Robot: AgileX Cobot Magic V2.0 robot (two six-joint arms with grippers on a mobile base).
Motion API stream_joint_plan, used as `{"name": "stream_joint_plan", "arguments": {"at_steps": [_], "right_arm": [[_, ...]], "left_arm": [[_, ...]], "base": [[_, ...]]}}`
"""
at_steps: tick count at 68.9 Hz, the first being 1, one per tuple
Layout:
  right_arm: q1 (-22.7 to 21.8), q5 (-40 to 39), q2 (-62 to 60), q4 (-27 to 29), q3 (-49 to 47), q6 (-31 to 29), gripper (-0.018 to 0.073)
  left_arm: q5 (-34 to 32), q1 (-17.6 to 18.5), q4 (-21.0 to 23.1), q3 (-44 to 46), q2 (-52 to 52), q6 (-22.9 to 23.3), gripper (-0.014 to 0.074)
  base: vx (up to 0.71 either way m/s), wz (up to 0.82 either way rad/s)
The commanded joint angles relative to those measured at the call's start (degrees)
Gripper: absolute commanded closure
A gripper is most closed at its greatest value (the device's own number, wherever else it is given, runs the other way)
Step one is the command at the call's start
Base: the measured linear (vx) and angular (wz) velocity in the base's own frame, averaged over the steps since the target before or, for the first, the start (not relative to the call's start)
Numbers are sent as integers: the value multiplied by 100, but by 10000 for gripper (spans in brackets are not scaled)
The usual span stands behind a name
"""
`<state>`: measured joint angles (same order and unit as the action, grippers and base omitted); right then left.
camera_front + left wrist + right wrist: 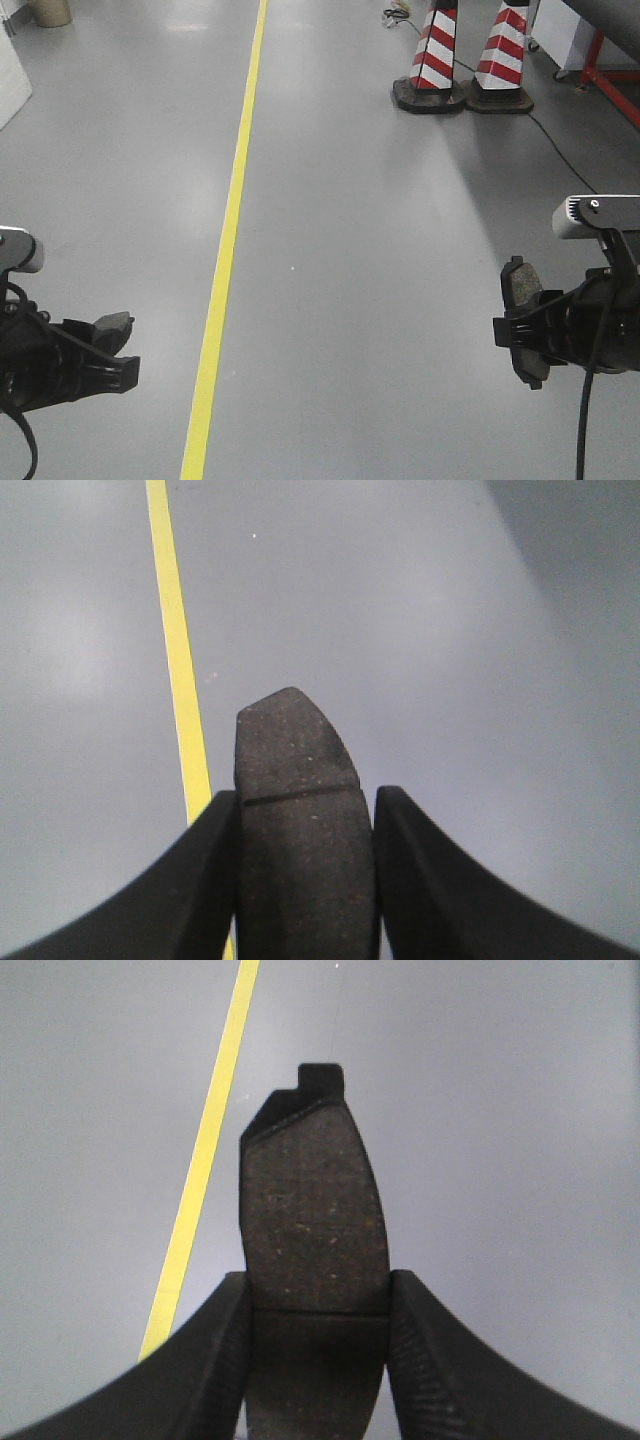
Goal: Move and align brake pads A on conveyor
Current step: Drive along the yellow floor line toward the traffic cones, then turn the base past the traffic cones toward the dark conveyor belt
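Both end effectors level, each clamping a brake pad.

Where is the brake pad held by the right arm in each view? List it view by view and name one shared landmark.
Exterior front view: right brake pad at the right edge, clamped in the right gripper.
Left wrist view: not in it; another pad is there.
Right wrist view: centre, upright between the jaws.
Shared landmark: the yellow floor line.

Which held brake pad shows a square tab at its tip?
The brake pad in the right gripper; the left gripper's pad ends rounded.
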<state>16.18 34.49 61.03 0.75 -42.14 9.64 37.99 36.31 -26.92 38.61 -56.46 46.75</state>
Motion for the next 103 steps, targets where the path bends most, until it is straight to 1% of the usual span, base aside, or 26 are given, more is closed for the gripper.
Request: {"name": "stream_joint_plan", "arguments": {"at_steps": [1,103], "right_arm": [[-18,-394,-104,-20,-168,-35,500],[-18,-394,-104,-20,-168,-35,500]], "left_arm": [[-277,31,-166,138,71,31,524],[-271,31,-166,138,71,31,524]], "base": [[55,-4],[56,1]]}}
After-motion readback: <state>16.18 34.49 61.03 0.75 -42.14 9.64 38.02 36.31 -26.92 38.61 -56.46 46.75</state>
